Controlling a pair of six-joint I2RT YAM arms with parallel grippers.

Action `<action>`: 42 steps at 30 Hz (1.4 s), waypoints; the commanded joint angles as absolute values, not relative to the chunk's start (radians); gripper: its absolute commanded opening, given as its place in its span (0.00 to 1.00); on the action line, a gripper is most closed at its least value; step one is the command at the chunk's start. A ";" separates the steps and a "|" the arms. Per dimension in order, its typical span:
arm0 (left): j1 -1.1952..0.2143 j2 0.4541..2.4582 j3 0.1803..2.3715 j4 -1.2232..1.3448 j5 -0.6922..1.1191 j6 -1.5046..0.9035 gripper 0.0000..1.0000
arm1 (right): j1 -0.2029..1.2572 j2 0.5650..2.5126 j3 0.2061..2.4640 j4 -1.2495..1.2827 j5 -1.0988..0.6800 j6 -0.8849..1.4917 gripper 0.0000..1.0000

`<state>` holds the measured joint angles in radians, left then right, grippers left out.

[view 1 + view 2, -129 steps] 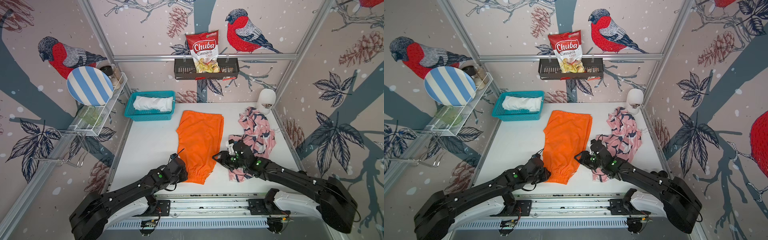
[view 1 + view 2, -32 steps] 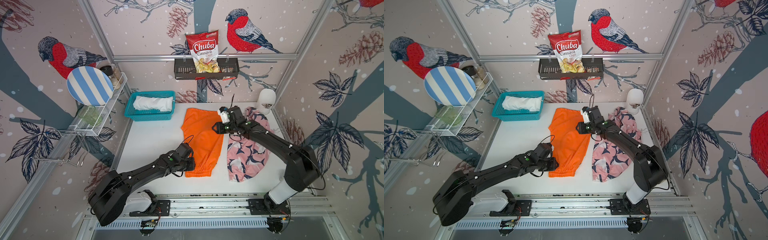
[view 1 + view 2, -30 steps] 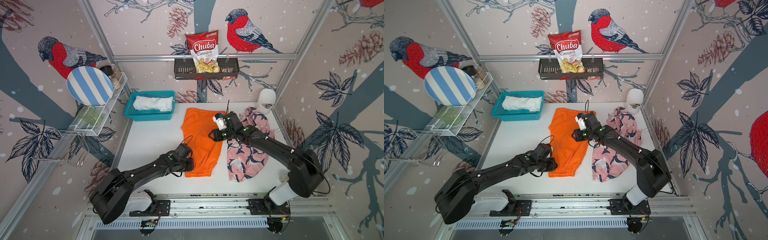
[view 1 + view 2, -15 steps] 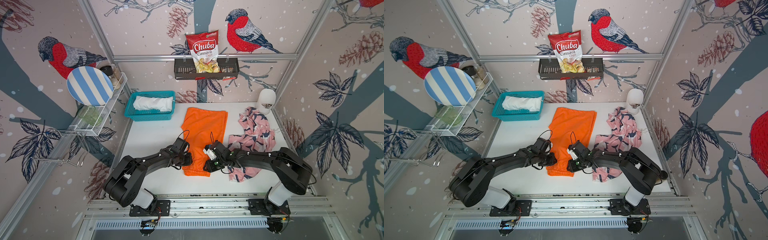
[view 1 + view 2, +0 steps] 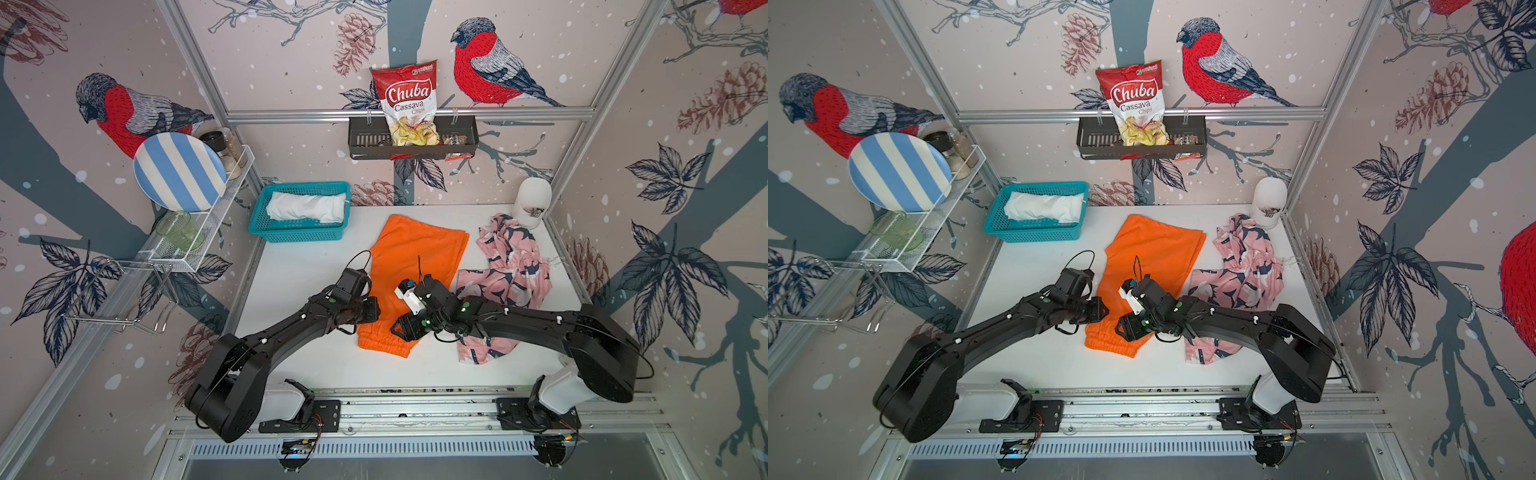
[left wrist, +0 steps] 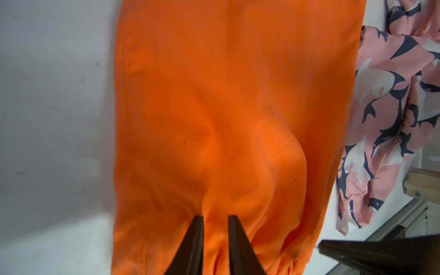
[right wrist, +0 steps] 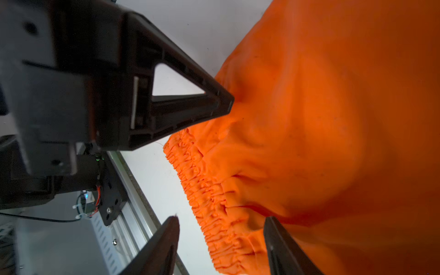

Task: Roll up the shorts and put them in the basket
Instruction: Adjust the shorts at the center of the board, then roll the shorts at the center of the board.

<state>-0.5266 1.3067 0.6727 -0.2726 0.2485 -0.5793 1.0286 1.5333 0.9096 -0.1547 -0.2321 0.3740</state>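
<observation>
The orange shorts (image 5: 415,257) (image 5: 1150,257) lie flat mid-table, elastic waistband (image 7: 202,185) toward the front rail. My left gripper (image 5: 375,311) (image 6: 215,216) is slightly open just above the orange cloth near the waist's left side. My right gripper (image 5: 402,330) (image 7: 222,217) stands open at the waistband's right end, one finger over bare table and one over the cloth. The pink shorts (image 5: 507,282) (image 6: 385,119), with navy-and-white shapes, lie crumpled to the right. The white shorts (image 5: 307,207) sit rolled in the teal basket (image 5: 299,239).
A white cup (image 5: 533,201) stands in the back right corner. A wire rack (image 5: 199,232) with a striped plate (image 5: 178,172) hangs on the left wall. A chips bag (image 5: 409,104) sits in a black shelf on the back wall. A metal rail (image 5: 415,405) borders the table's front.
My right arm swept from the far end of the orange shorts back to the waistband, and its jaws opened. My left gripper holds nothing and moved toward the back.
</observation>
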 commanded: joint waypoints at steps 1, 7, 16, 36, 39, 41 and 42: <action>-0.535 1.274 0.636 -0.276 0.307 -0.615 0.23 | 1.064 1.493 0.914 -0.287 -0.066 0.126 0.64; -0.563 1.255 0.566 -0.241 0.331 -0.619 0.23 | 1.233 1.404 0.781 -0.217 0.264 -0.339 0.84; -0.563 1.356 0.540 -0.211 0.303 -0.598 0.23 | 1.358 1.467 0.641 0.019 0.354 -0.739 1.00; -0.562 1.371 0.563 -0.224 0.298 -0.591 0.23 | 1.394 1.572 0.557 0.286 0.430 -0.997 0.41; -0.563 1.371 0.564 -0.222 0.299 -0.592 0.23 | 1.403 1.567 0.565 0.262 0.423 -0.976 0.23; -0.562 1.370 0.565 -0.225 0.299 -0.592 0.23 | 1.404 1.561 0.581 0.231 0.404 -0.942 0.12; -0.563 1.366 0.566 -0.228 0.299 -0.593 0.23 | 1.402 1.554 0.590 0.214 0.385 -0.915 0.06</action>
<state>-0.5602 1.3705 0.5629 -0.1829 0.3141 -0.6010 1.3998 1.5677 0.5694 0.2729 0.4343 -0.9848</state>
